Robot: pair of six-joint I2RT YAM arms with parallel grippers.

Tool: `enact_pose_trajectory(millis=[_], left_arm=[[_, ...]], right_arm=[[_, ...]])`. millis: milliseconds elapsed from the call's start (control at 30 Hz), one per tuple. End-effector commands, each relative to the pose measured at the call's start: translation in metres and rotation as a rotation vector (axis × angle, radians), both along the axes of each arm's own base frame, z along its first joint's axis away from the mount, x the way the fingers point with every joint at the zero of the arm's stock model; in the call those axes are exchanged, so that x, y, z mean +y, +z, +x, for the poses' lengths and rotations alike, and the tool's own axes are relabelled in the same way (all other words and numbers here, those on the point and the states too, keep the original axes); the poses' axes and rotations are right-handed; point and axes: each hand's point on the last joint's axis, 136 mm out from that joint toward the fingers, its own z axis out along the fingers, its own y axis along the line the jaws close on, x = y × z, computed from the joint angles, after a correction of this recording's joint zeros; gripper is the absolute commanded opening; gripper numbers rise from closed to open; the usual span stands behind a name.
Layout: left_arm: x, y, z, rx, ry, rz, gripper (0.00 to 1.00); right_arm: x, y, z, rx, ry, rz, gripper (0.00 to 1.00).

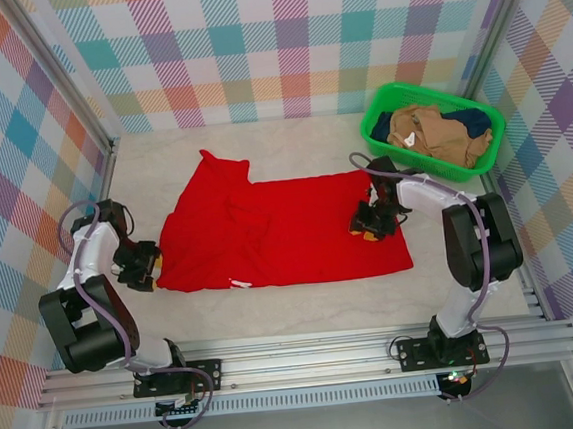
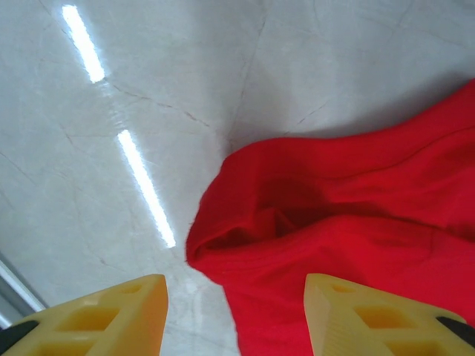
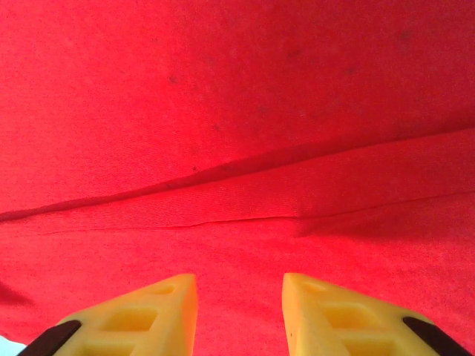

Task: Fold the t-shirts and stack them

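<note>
In the overhead view I am losing a patch of the red t-shirt under the right gripper at centre right, and its jaws are showing too small to judge. The white label on the shirt's lower edge is too tiny to read. In the green basket at upper right, the tan t-shirt is covering most of the navy t-shirt. In both wrist views the bottom edge is cutting off the yellow fingers, and red cloth is running off the frame.
</note>
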Motion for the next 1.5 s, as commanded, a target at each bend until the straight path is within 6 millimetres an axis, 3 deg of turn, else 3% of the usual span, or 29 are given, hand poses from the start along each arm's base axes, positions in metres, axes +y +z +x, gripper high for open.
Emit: enact_pose_trajectory(millis=[0, 233, 400, 467, 600, 700, 1067, 1233, 1300, 1367, 1467], left_arm=[[-0.007, 0.004, -0.008, 0.023, 0.112, -0.037, 0.52], [-0.023, -0.026, -0.014, 0.026, 0.215, -0.108, 0.51], [-0.011, -0.031, -0.015, 0.052, 0.173, -0.036, 0.48], [-0.003, -0.033, -0.014, 0.053, 0.151, 0.008, 0.39], [0.015, -0.034, -0.015, 0.081, 0.074, 0.105, 0.09], [0.03, -0.031, -0.018, 0.108, 0.017, 0.172, 0.0], [0.046, -0.03, -0.029, 0.137, -0.086, 0.227, 0.0], [0.041, -0.041, -0.059, 0.235, -0.095, 0.222, 0.0], [0.035, -0.045, -0.061, 0.231, -0.078, 0.195, 0.2], [0.03, -0.041, -0.053, 0.191, -0.069, 0.171, 0.28], [0.032, -0.017, -0.032, 0.124, -0.086, 0.211, 0.35]], right_arm=[[0.001, -0.006, -0.007, 0.045, 0.031, -0.01, 0.34], [0.003, -0.011, -0.006, 0.054, 0.029, -0.002, 0.34], [0.002, -0.014, -0.008, 0.063, 0.03, -0.009, 0.34], [0.0, -0.017, -0.009, 0.072, 0.028, -0.018, 0.35], [-0.011, -0.03, -0.014, 0.119, 0.014, -0.088, 0.34], [-0.024, -0.043, -0.019, 0.188, -0.002, -0.156, 0.32], [-0.032, -0.047, -0.023, 0.243, -0.007, -0.213, 0.3], [-0.029, -0.046, -0.021, 0.243, -0.007, -0.196, 0.3], [-0.027, -0.044, -0.019, 0.236, -0.005, -0.187, 0.3], [-0.026, -0.043, -0.018, 0.233, -0.001, -0.18, 0.3], [-0.025, -0.04, -0.016, 0.225, 0.002, -0.175, 0.3]])
